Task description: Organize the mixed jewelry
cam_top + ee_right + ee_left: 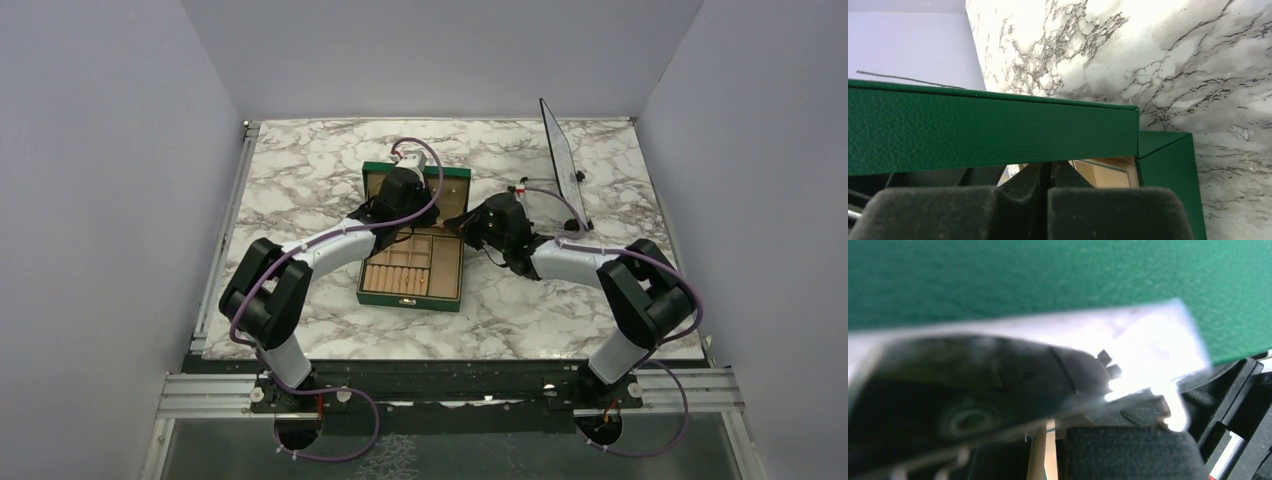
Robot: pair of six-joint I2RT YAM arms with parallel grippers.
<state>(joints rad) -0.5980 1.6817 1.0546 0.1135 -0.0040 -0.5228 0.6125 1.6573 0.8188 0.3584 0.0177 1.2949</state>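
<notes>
Foreground, right wrist view: the black padded fingers [998, 210] of the right hand [1050, 172] are pressed together with nothing between them. Their tips lie just under the edge of the green lid [988, 130]. A corner of the green box [1168, 165], its beige lining and the marble table [1148, 60] show beyond.

Left wrist view: green leather fills the top. A blurred, bright reflective edge [1148, 355] crosses the middle above one dark pad [1128, 452]. Whether the left hand is wide, narrow or holding cannot be told here.

Overhead view only: the box stands open at the table's centre, its beige compartments exposed and its lid raised at the far side. The left hand [400, 200] hangs over the lid side. The right hand reaches the box's right edge. A pale upright panel [560, 160] stands at right rear.

The mixed jewelry is too small to make out in any view.
</notes>
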